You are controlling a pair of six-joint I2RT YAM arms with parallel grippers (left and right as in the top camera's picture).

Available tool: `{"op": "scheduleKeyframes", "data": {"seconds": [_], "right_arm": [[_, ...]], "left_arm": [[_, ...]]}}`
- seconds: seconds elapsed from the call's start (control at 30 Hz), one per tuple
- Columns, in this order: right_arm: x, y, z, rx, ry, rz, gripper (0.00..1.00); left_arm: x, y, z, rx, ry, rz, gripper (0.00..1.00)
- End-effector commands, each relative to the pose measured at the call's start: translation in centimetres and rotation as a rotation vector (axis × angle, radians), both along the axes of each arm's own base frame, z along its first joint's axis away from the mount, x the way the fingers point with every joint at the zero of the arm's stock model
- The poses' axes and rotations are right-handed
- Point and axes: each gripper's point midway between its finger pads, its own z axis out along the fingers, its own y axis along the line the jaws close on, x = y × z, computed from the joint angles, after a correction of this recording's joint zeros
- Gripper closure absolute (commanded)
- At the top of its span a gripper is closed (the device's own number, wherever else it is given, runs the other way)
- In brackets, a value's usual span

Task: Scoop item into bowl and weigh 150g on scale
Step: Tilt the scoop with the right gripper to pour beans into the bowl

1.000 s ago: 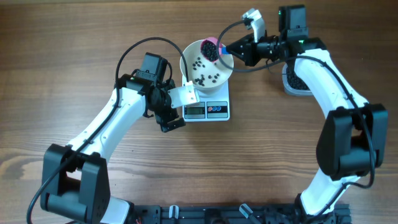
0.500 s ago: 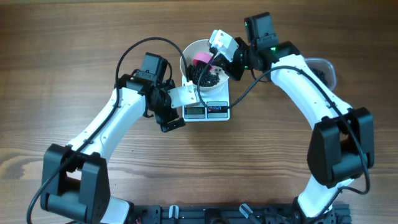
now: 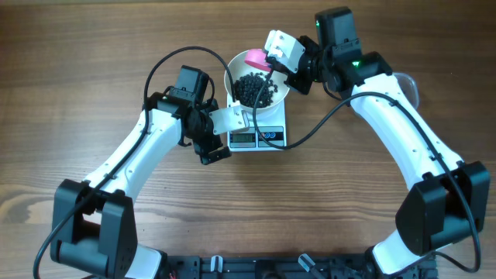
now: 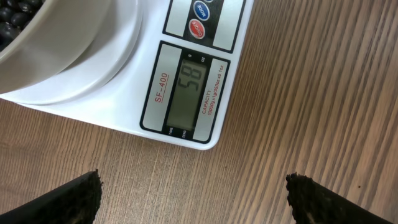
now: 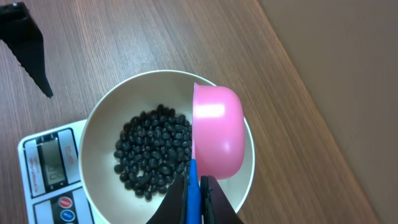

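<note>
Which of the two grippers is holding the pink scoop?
The right gripper, gripping the pink scoop over the bowl; the left gripper is open and empty beside the scale.

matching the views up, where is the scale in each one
overhead: the scale lies at the centre, the bowl on it
left wrist: scale fills the upper left, display showing
right wrist: scale in the lower left corner, partly cut off
shared landmark: the white bowl standing on it
</note>
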Motion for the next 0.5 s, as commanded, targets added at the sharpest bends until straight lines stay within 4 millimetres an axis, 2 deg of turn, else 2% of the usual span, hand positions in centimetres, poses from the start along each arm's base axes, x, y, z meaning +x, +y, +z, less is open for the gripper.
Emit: {"op": "scheduleKeyframes", "data": {"seconds": [0.0,0.13,0.37,0.47], "right_arm": [[0.1,0.1,1.3,-0.015,-0.068,0.038,0.96],[-1.0,1.4,1.9,0.062,-0.042,0.108,0.96],[-1.1,1.4,1.8,0.066,-0.025,0.100,0.96],[-0.5,1.1,2.1,0.094,0.007,0.015,0.96]], "left_arm": [[-0.2,-0.1,-0.4,-0.011,0.016,-0.014,0.00],[-0.2,-0.1,-0.4,-0.011,0.016,-0.014,0.00],[-0.2,-0.1,-0.4,-0.011,0.016,-0.015,0.00],[-0.2,-0.1,-0.4,-0.011,0.016,-0.014,0.00]]}}
